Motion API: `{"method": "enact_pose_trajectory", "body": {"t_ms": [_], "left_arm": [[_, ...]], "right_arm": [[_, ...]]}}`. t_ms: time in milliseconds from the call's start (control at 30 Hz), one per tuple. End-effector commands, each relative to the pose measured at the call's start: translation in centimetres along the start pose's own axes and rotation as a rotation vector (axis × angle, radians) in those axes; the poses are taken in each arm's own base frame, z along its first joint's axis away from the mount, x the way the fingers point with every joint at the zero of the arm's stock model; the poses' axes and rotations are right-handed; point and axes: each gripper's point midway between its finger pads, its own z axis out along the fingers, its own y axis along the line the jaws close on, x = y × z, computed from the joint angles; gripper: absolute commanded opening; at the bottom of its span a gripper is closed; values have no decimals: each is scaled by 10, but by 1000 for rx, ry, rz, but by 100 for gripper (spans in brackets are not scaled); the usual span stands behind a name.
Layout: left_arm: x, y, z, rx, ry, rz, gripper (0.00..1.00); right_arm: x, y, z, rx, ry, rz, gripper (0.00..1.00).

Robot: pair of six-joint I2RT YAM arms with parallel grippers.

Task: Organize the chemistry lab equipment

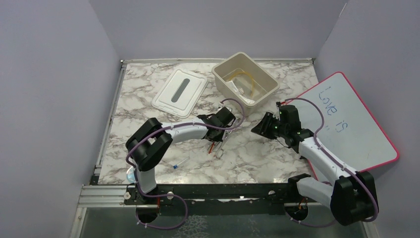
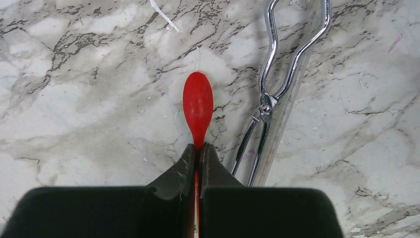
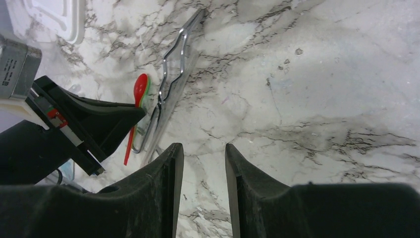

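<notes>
My left gripper (image 2: 199,148) is shut on the neck of the red plastic spoon, whose bowl sticks out past the fingertips, low over the marble table. The thin metal tongs (image 2: 267,106) lie just right of it on a clear plastic strip (image 2: 283,130). From above, the left gripper (image 1: 221,130) is at table centre with the spoon handle (image 1: 212,148) below it. My right gripper (image 3: 203,148) is open and empty over bare marble, right of the spoon (image 3: 140,89) and tongs (image 3: 171,74). The amber tubing coil (image 1: 246,78) and clear packets (image 1: 237,89) lie in the beige bin (image 1: 265,74).
The bin's white lid (image 1: 180,92) lies at back left. The pink-edged whiteboard (image 1: 346,119) leans at the right beside my right arm. A small blue-capped piece (image 1: 176,165) lies near the front left; another blue item (image 1: 131,173) sits by the left arm's base.
</notes>
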Motion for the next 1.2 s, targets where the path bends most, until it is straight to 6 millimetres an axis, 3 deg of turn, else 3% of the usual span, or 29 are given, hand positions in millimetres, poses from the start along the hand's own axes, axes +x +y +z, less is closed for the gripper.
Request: {"method": "enact_pose_trajectory", "body": {"t_ms": [0, 167, 367, 600, 800, 1000, 1167], "left_arm": [[-47, -4, -42, 26, -147, -52, 0], [-92, -15, -93, 126, -312, -149, 0], [-140, -28, -156, 314, -486, -308, 0], [-170, -46, -216, 540, -641, -423, 0], [-178, -51, -245, 644, -711, -461, 0], [-175, -53, -246, 666, -715, -440, 0], [-174, -53, -249, 680, -726, -438, 0]], "right_arm": [[-5, 32, -8, -175, -8, -66, 42], [5, 79, -23, -481, 26, -133, 50], [-7, 124, -49, -685, -28, -197, 60], [-19, 170, -81, -880, -86, -235, 72], [-22, 194, -86, -968, -74, -269, 73], [-24, 214, -89, -1034, -44, -262, 70], [-25, 221, -79, -1023, -21, -236, 53]]}}
